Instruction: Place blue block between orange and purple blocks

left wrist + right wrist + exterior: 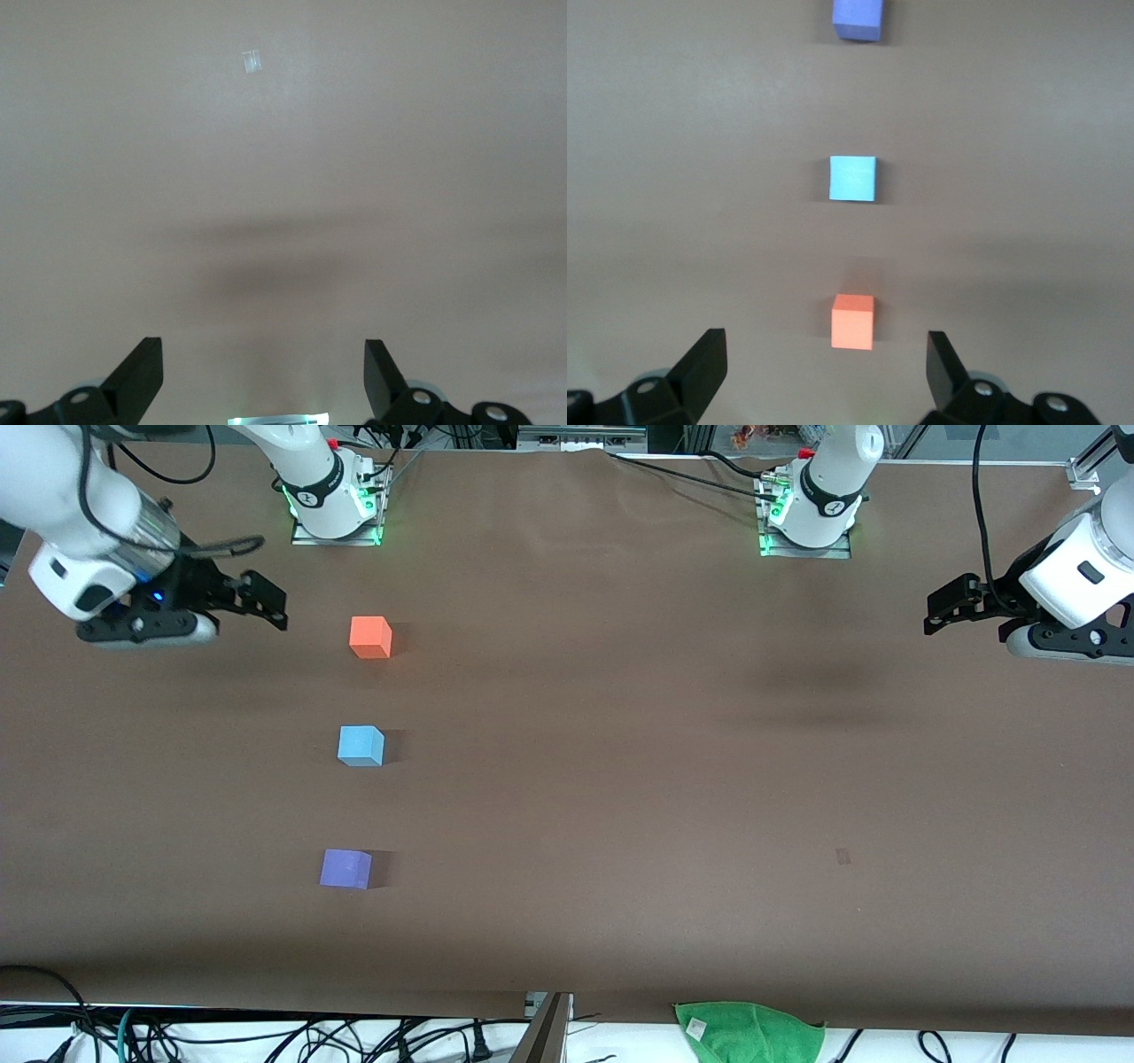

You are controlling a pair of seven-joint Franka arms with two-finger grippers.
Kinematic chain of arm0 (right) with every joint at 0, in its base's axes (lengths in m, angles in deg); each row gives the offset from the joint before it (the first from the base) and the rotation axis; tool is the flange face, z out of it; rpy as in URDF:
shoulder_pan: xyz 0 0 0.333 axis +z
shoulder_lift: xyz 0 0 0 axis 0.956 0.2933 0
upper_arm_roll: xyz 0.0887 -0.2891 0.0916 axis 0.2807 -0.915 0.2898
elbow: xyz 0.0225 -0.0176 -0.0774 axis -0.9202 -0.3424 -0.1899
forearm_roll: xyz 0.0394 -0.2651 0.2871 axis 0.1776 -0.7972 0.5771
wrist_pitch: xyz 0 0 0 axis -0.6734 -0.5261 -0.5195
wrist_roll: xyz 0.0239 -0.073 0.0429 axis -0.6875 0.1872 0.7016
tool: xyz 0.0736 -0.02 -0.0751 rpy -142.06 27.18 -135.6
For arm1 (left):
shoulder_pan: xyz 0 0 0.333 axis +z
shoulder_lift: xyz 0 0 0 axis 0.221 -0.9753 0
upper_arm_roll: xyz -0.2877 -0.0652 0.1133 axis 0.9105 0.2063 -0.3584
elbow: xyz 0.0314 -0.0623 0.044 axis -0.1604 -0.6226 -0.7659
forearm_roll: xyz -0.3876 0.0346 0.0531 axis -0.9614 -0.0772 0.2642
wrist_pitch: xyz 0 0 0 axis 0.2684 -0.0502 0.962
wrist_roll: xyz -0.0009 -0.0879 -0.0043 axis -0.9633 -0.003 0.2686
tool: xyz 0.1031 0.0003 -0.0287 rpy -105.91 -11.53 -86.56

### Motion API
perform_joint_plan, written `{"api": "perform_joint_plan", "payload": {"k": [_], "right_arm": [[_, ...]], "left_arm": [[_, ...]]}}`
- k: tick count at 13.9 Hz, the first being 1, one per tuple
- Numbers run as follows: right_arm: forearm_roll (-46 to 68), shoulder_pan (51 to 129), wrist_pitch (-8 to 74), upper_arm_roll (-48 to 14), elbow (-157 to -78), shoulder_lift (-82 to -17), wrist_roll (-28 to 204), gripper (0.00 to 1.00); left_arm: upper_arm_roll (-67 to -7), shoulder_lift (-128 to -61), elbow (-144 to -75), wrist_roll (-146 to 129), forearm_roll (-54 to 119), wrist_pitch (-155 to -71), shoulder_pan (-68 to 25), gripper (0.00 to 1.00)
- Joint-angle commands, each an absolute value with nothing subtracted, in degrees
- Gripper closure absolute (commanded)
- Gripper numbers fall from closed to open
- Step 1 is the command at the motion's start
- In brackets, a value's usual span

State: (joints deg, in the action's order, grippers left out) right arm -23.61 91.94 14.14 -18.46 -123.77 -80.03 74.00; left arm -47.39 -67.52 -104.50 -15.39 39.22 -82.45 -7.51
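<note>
Upper left of the front view, the right gripper (266,602) hangs over the counter (620,779), fingers spread, empty. Beside it run the orange block (370,638), blue block (361,746) (already between) and purple block (345,869). Upper right, the left gripper (952,607) waits, fingers spread.

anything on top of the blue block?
Nothing: the blue block has a bare top face, in line between the orange block and purple block. Its underside on the table is hidden.
</note>
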Motion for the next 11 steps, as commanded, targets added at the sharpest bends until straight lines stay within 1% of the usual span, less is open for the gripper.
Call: {"api": "perform_joint_plan", "payload": {"k": [1, 5, 11], "right_arm": [[-26.6, 92.0, 12.8, -17.9, -122.3, -80.9, 74.2, 0.01], [-26.5, 90.1, 11.8, -17.9, -117.6, -77.5, 76.4, 0.01], [-26.1, 85.1, 10.8, -17.3, -116.7, -76.3, 82.3, 0.01]], "left_arm": [[-47.3, -68.3, -102.7, -14.7, 39.4, -81.2, -7.8, 0.00], [-47.0, -68.2, -102.6, -14.7, 39.4, -81.2, -7.8, 0.00], [-47.0, -68.3, -102.6, -14.7, 39.4, -81.2, -7.8, 0.00]]}}
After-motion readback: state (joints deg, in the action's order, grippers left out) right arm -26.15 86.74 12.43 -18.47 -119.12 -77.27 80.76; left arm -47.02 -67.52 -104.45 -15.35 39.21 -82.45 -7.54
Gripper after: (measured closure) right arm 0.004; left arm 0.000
